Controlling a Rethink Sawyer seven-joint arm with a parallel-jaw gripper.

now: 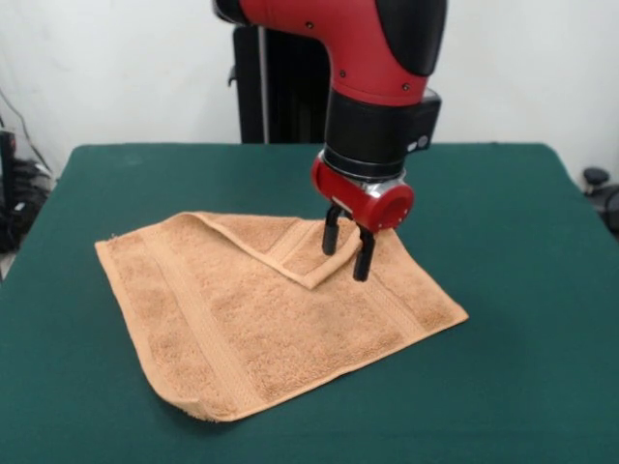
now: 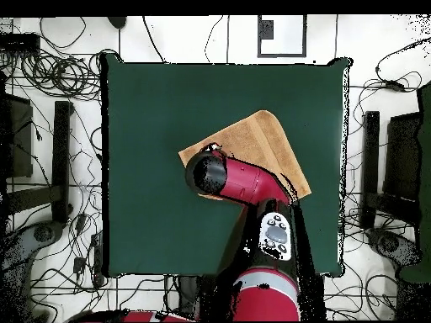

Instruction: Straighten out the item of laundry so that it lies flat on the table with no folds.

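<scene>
The tan-orange towel (image 1: 251,319) lies on the green table (image 1: 513,242), skewed to the table's edges. Its far corner is folded over onto it as a triangular flap (image 1: 276,242) with the band stripe showing. The near corner (image 1: 198,406) curls up a little. My gripper (image 1: 345,263) points down at the right side of the flap, fingers (image 1: 331,232) apart, tips a little above the cloth with nothing held. In the overhead view the towel (image 2: 261,139) lies right of the table's (image 2: 151,126) middle, and my arm (image 2: 244,181) hides its near part and the gripper.
The black pedestal (image 1: 280,87) stands behind the table's far edge. Cables (image 2: 59,76) and stands (image 2: 370,168) lie on the floor round the table. Bare green cloth surrounds the towel on all sides.
</scene>
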